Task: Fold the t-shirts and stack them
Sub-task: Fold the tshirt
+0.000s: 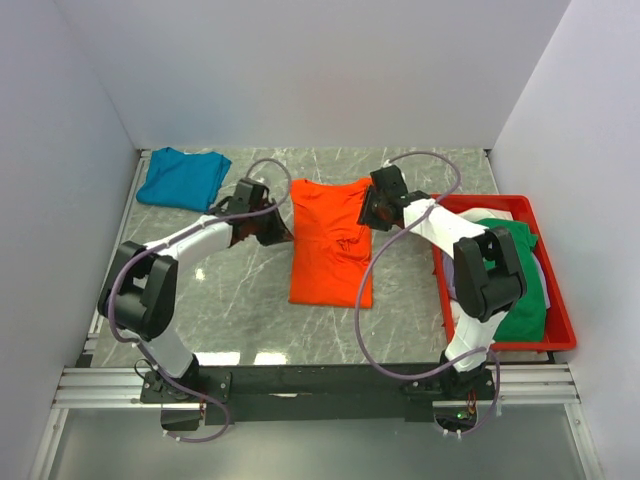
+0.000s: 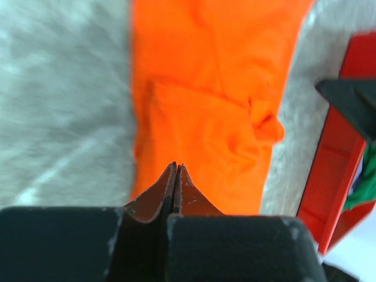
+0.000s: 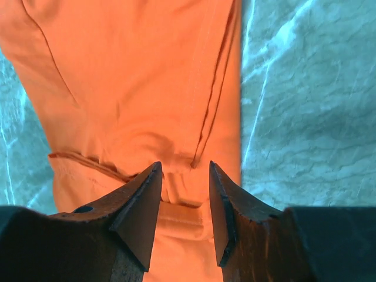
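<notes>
A bright orange t-shirt (image 1: 330,250) lies folded lengthwise in the middle of the table. My left gripper (image 1: 277,232) sits at its left edge, jaws shut with nothing between them (image 2: 176,167). My right gripper (image 1: 368,218) is low over the shirt's right side. Its jaws are open (image 3: 183,169), and a bunched fold of the orange t-shirt (image 3: 141,88) lies between the fingers. A teal blue t-shirt (image 1: 183,178) lies folded at the back left. A green t-shirt (image 1: 525,300) and a white t-shirt (image 1: 497,211) lie heaped in the tray.
The red plastic tray (image 1: 478,199) stands at the right, under the right arm's elbow; its wall (image 2: 332,164) shows in the left wrist view. White walls close in the table at the back and both sides. Purple cables loop over the table from both arms.
</notes>
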You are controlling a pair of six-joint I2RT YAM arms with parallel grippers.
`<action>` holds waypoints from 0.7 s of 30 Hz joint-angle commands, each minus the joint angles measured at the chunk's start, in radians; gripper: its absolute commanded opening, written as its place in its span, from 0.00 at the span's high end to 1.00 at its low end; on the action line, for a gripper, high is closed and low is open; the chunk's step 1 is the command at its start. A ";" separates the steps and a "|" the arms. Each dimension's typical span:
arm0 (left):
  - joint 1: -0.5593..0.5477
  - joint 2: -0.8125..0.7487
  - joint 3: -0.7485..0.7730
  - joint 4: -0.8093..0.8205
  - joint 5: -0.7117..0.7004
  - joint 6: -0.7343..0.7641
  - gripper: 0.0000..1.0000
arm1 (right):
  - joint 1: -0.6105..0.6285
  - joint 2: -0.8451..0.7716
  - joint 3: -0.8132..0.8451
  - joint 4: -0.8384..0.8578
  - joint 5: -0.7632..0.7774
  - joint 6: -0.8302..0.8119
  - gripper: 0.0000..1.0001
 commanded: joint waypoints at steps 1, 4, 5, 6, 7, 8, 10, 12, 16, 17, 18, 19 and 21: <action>-0.087 -0.018 -0.027 0.057 0.050 -0.013 0.99 | 0.042 -0.079 -0.042 -0.018 0.031 -0.011 0.55; -0.157 0.005 -0.033 0.080 0.061 -0.025 0.99 | 0.085 -0.113 -0.122 -0.006 0.069 0.001 0.56; -0.171 0.011 -0.038 0.098 0.064 -0.027 0.99 | 0.090 -0.121 -0.145 0.001 0.072 0.013 0.56; -0.183 0.020 -0.041 0.108 0.067 -0.030 0.99 | 0.091 -0.127 -0.165 0.008 0.089 0.016 0.56; -0.204 0.039 -0.044 0.118 0.073 -0.031 0.99 | 0.091 -0.128 -0.198 0.024 0.094 0.024 0.56; -0.214 0.051 -0.044 0.132 0.077 -0.032 0.99 | 0.093 -0.122 -0.205 0.027 0.098 0.021 0.56; -0.243 0.089 -0.044 0.149 0.094 -0.032 0.99 | 0.091 -0.095 -0.200 0.021 0.120 0.016 0.56; -0.260 0.112 -0.042 0.152 0.087 -0.033 0.99 | 0.090 -0.079 -0.194 0.028 0.125 0.013 0.56; -0.293 0.157 -0.052 0.158 0.073 -0.036 0.99 | 0.087 -0.030 -0.159 0.034 0.112 0.012 0.56; -0.295 0.163 -0.056 0.158 0.073 -0.036 0.99 | 0.085 -0.023 -0.153 0.034 0.106 0.010 0.56; -0.296 0.172 -0.059 0.160 0.071 -0.036 0.99 | 0.082 -0.009 -0.150 0.037 0.102 0.010 0.56; -0.301 0.178 -0.064 0.158 0.070 -0.036 0.99 | 0.079 -0.004 -0.144 0.044 0.097 0.009 0.56; -0.306 0.188 -0.075 0.160 0.070 -0.038 0.99 | 0.074 0.014 -0.130 0.044 0.080 0.007 0.56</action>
